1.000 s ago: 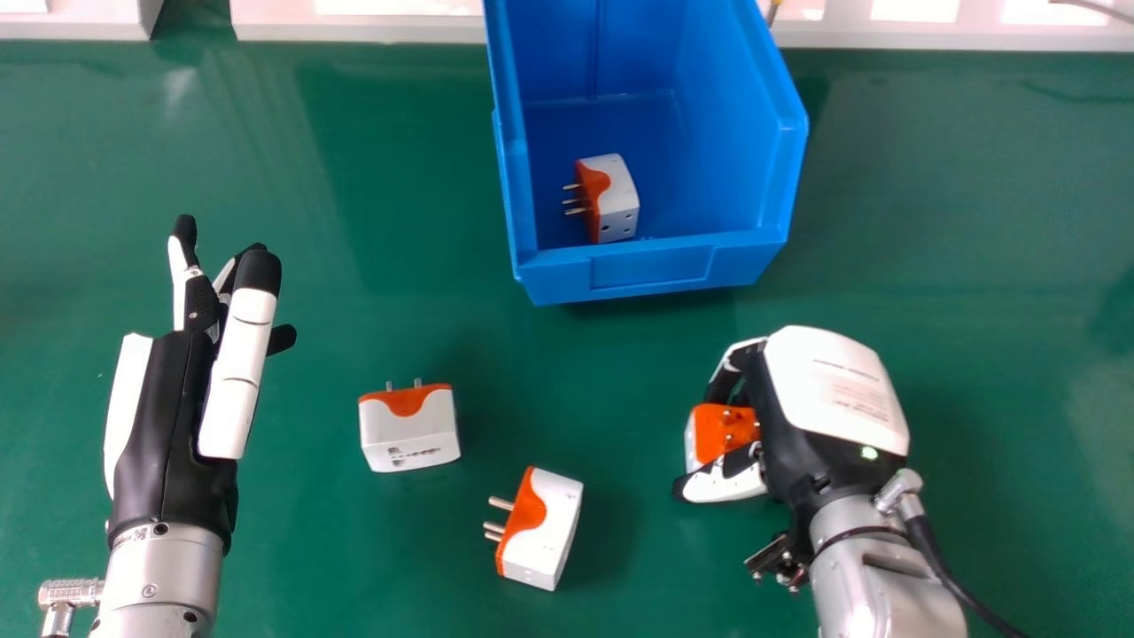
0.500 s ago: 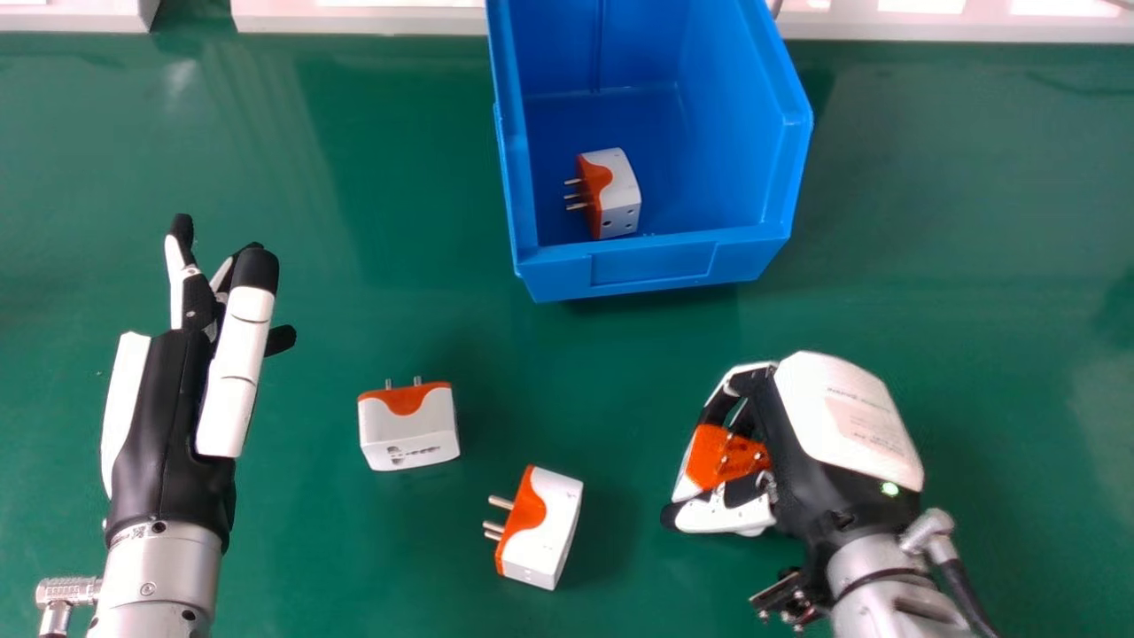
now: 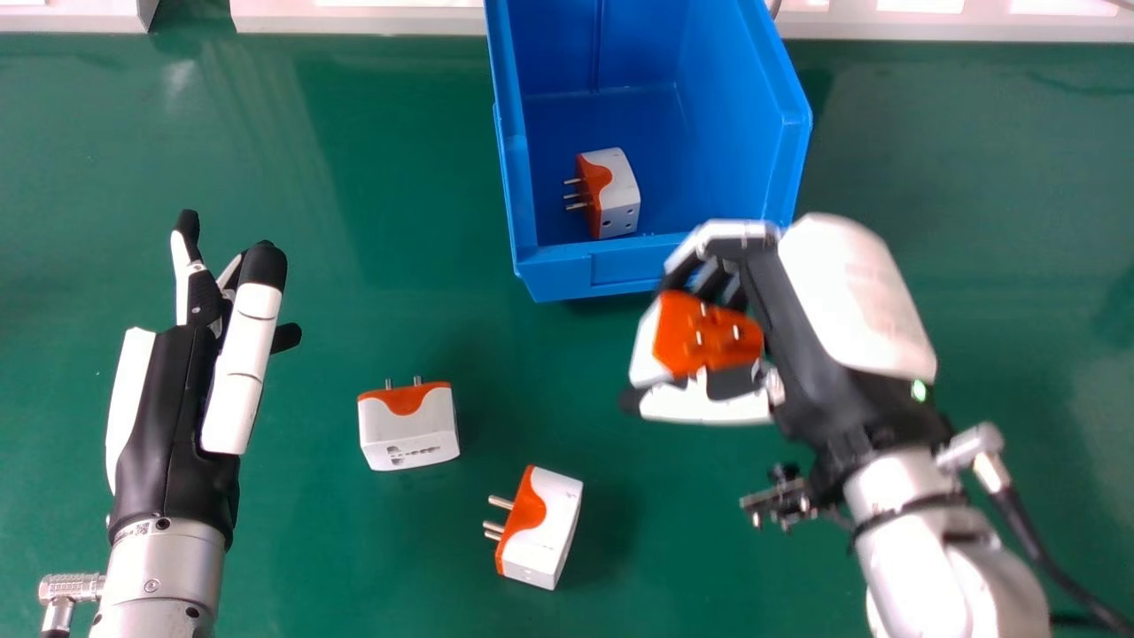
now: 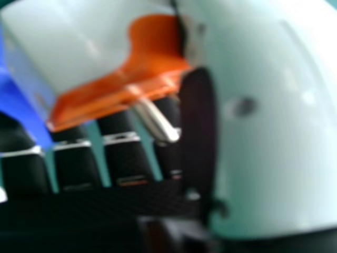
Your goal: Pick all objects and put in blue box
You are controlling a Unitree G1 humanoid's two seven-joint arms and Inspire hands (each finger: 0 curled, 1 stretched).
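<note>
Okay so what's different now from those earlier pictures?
The right hand has carried its white-and-orange plug forward, close to the near wall of the blue box. That plug was newly grasped, and nothing was let go. The boxed plug, two loose ones and left hand look about the same.

I can't make out any readable text, label, brand, number or sign from where I sit.
</note>
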